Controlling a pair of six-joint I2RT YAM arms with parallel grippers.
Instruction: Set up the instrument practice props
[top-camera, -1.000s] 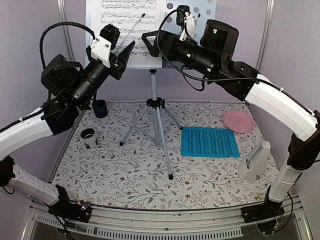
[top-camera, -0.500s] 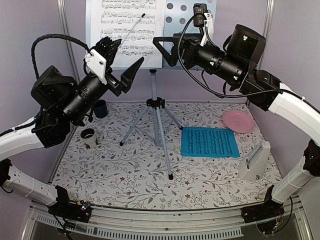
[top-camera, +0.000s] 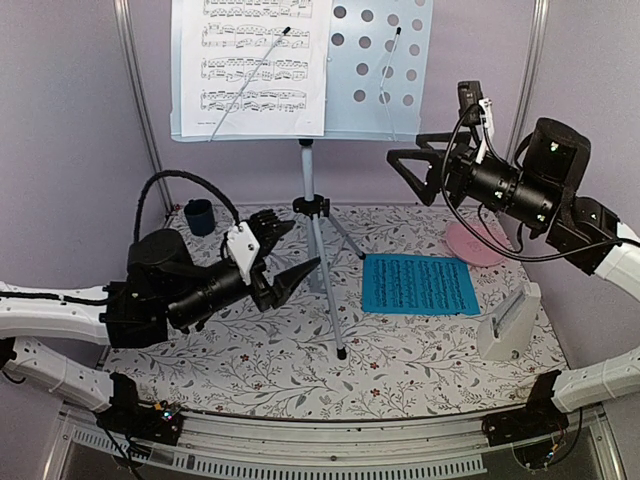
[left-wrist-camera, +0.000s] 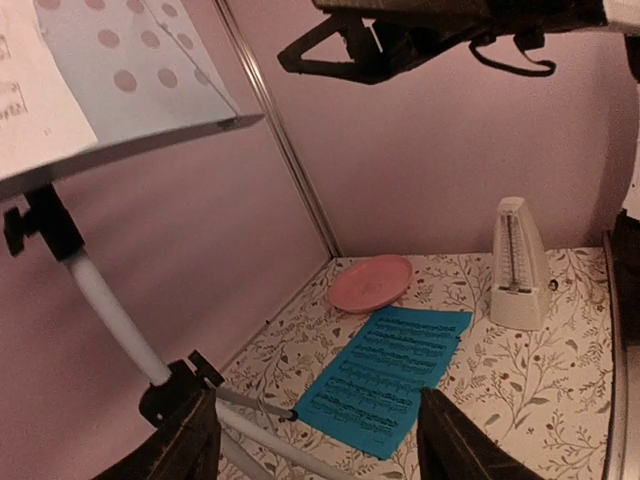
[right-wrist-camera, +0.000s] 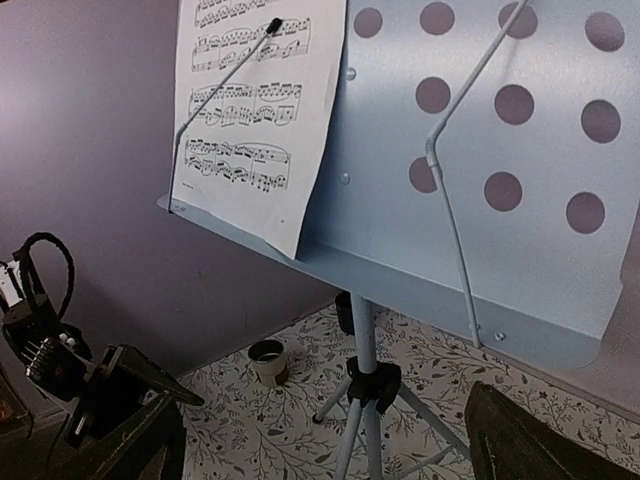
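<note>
Blue sheet (top-camera: 418, 285) is lying flat on the bench (top-camera: 250, 360) at 4 o'clock from the stand (top-camera: 308, 170), both sets of jaws wide open holding nothing, so I'd slide under an edge, not stab down.

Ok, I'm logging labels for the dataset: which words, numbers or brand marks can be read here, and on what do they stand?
No text is legible in any view.
On the white music sheet: staves of notes only, no readable words.
On the blue music sheet: printed notation, too small to read.
On the white pyramid metronome: a front scale, too blurred to read.
On the pink plate: no readable mark.
</note>
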